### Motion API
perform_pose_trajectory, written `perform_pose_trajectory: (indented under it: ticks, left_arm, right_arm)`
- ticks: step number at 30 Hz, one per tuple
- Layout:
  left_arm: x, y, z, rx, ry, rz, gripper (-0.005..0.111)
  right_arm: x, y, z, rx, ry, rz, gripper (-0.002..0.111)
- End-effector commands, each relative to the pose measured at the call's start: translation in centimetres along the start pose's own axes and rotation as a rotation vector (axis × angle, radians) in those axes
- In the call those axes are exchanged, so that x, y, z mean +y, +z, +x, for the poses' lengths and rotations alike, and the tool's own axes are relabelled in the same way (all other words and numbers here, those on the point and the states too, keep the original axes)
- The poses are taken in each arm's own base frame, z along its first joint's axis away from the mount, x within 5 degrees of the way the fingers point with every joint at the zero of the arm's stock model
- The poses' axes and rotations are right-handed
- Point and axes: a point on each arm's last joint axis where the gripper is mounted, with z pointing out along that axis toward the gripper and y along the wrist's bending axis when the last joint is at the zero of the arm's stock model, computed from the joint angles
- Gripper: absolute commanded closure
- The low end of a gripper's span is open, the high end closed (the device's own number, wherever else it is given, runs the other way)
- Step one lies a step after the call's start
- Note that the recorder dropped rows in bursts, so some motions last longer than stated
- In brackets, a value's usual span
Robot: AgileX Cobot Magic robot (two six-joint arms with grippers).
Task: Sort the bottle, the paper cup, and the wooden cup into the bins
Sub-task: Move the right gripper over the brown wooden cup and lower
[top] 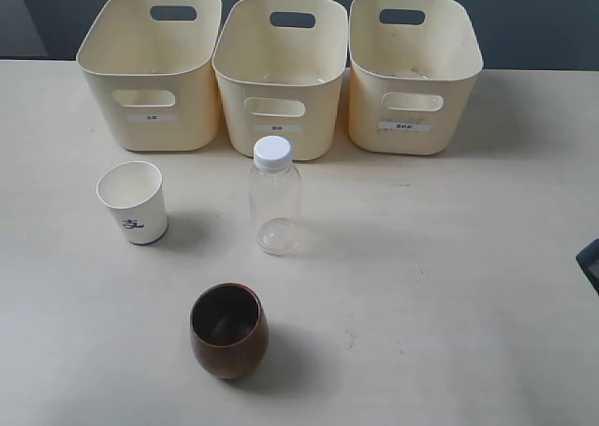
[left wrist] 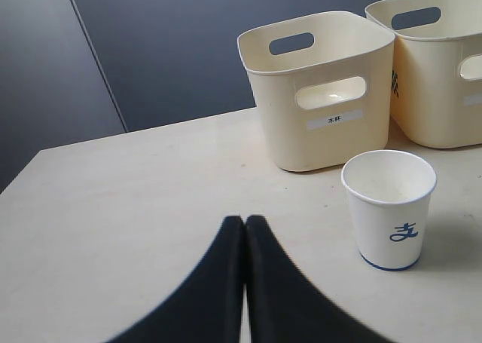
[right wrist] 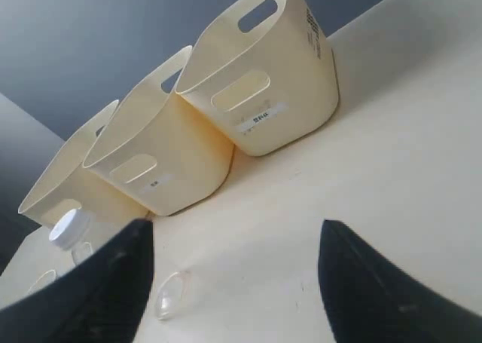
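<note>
The clear bottle (top: 274,194) with its white cap stands mid-table, in front of the middle of the three cream bins (top: 281,66). To its left stands the white paper cup (top: 134,201), and nearer the front the brown wooden cup (top: 229,330). In the left wrist view my left gripper (left wrist: 245,221) is shut and empty, well above the table, with the paper cup (left wrist: 389,207) a short way ahead to one side. My right gripper (right wrist: 235,234) stands open and empty. The bottle (right wrist: 66,226) is partly hidden behind one of its fingers (right wrist: 120,275).
The bins stand side by side along the table's far edge, left (top: 150,70) and right (top: 414,66), each with a small front label. A dark part of the right arm (top: 591,262) shows at the exterior view's right edge. A dark wall rises behind the table.
</note>
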Motion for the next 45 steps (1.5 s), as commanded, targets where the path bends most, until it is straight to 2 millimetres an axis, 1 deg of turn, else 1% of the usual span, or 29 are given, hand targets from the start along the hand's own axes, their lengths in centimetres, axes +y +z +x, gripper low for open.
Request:
perform_pose_trajectory:
  ticks: [1,5,8,11,12,13,16,18,21,25,27,31,36,41,43,45]
  left_arm:
    - [0.0,0.0,0.0,-0.011,0.006,0.0,0.107]
    - [0.0,0.0,0.0,-0.011,0.006,0.0,0.107]
    - [0.0,0.0,0.0,-0.011,0.006,0.0,0.107]
    - [0.0,0.0,0.0,-0.008,0.006,0.0,0.107]
    - [0.0,0.0,0.0,-0.006,0.006,0.0,0.107]
    - [0.0,0.0,0.0,-0.006,0.006,0.0,0.107]
    - [0.0,0.0,0.0,-0.008,0.006,0.0,0.107]
    - [0.0,0.0,0.0,-0.008,0.006,0.0,0.107]
    - [0.0,0.0,0.0,-0.008,0.006,0.0,0.107]
    - [0.0,0.0,0.0,-0.008,0.006,0.0,0.107]
    - [0.0,0.0,0.0,-0.008,0.006,0.0,0.107]
    - [0.0,0.0,0.0,-0.008,0.006,0.0,0.107]
    - [0.0,0.0,0.0,-0.008,0.006,0.0,0.107]
    - [0.0,0.0,0.0,-0.008,0.006,0.0,0.107]
    - [0.0,0.0,0.0,-0.008,0.006,0.0,0.107]
    - [0.0,0.0,0.0,-0.008,0.006,0.0,0.107]
  right_arm:
    - [0.2,0.0,0.1,0.009,0.019,-0.018,0.047]
    - [1.0,-0.1,0.1,0.007,0.067,-0.107,0.047]
    - [2.4,-0.3,0.0,-0.012,-0.017,-0.267,0.047]
    - [3.9,-0.9,-0.2,-0.036,-0.023,-0.439,0.047]
    - [4.1,-1.0,-0.3,-0.049,-0.03,-0.466,0.047]
    - [4.2,-1.0,-0.4,-0.064,-0.045,-0.476,0.047]
    - [3.9,-0.6,-0.6,-0.048,-0.083,-0.426,0.047]
    - [4.2,-0.4,-0.9,-0.033,-0.097,-0.422,0.047]
    - [5.2,-0.3,-1.9,0.001,-0.092,-0.442,0.047]
    - [7.0,0.3,-4.0,0.045,-0.11,-0.47,0.047]
    - [7.7,0.7,-4.9,0.086,-0.111,-0.489,0.047]
    - [8.9,2.4,-6.5,0.191,-0.067,-0.529,0.047]
    - [9.0,5.0,-7.5,0.302,-0.006,-0.532,0.047]
    - [8.6,7.5,-7.2,0.37,0.024,-0.558,0.047]
    - [8.6,8.3,-6.4,0.421,-0.011,-0.574,0.047]
    - [8.9,9.3,-5.8,0.472,-0.03,-0.576,0.047]
